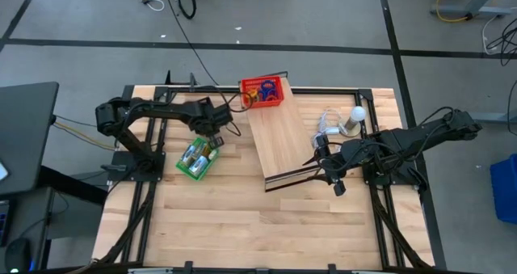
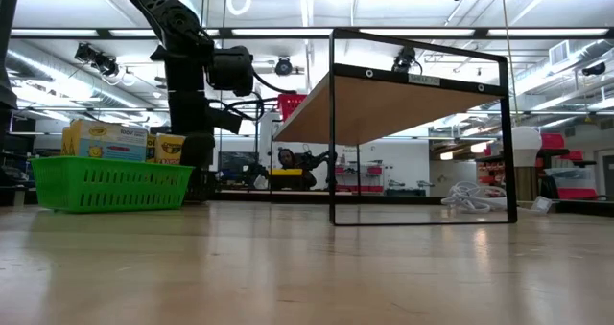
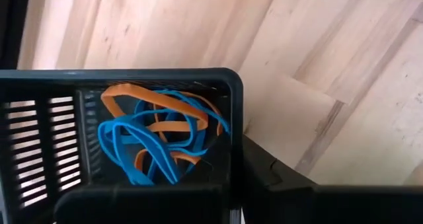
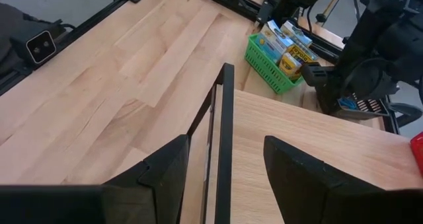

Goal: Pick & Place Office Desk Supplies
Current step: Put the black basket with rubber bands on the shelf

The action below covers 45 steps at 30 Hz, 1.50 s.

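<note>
Loops [image 3: 155, 141] lie in a dark basket [image 3: 39, 85]; crayon boxes [image 1: 196, 154] fill the green basket [image 1: 190, 170] at 9 o'clock. Left gripper [image 1: 214, 137] pressed together, gripping the dark basket's rim; right gripper [image 4: 225, 164] spread, idle at 3 o'clock.

Beneath my claw, the pale matt wood-grain table [image 1: 242, 225] carries a slotted green plastic basket [image 2: 110, 186] of printed cardboard crayon boxes [image 2: 106, 141] — smooth rubbery blue and orange loops [image 3: 155, 141] — and a black metal-framed wooden shelf [image 2: 403, 104].
</note>
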Each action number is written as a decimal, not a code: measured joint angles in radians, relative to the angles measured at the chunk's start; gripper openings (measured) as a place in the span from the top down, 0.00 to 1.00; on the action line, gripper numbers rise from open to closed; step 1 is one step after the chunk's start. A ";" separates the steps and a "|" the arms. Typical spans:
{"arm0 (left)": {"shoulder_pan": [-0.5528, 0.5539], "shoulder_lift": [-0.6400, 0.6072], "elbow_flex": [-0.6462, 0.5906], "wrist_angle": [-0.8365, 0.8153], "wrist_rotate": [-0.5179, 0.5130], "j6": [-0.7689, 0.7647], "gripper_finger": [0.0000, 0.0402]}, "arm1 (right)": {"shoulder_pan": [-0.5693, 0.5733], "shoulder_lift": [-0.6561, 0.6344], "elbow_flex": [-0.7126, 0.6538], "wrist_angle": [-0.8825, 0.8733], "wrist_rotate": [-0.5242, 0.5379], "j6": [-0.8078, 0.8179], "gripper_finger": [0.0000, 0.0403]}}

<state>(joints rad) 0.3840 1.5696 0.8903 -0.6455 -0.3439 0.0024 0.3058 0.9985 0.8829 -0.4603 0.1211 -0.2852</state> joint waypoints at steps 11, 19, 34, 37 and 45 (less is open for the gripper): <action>-0.065 0.000 0.131 -0.134 -0.088 -0.017 0.98 | 0.000 0.000 0.000 0.000 0.000 0.008 0.48; -0.077 -0.003 0.244 -0.260 -0.105 -0.020 0.98 | 0.000 0.000 0.000 0.000 0.000 0.008 0.48; -0.180 -0.174 0.307 -0.416 -0.092 -0.051 0.98 | 0.000 0.000 0.000 0.000 0.000 0.019 0.48; -0.250 -0.218 0.307 -0.421 -0.091 -0.080 0.98 | 0.000 0.000 0.000 0.002 0.000 0.019 0.48; -0.461 -0.253 0.307 -0.428 -0.089 -0.118 0.98 | 0.000 0.000 0.000 0.029 0.000 0.019 0.48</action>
<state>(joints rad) -0.0775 1.3165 1.1969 -1.0737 -0.4333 -0.1160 0.3061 0.9985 0.8829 -0.4308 0.1211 -0.2665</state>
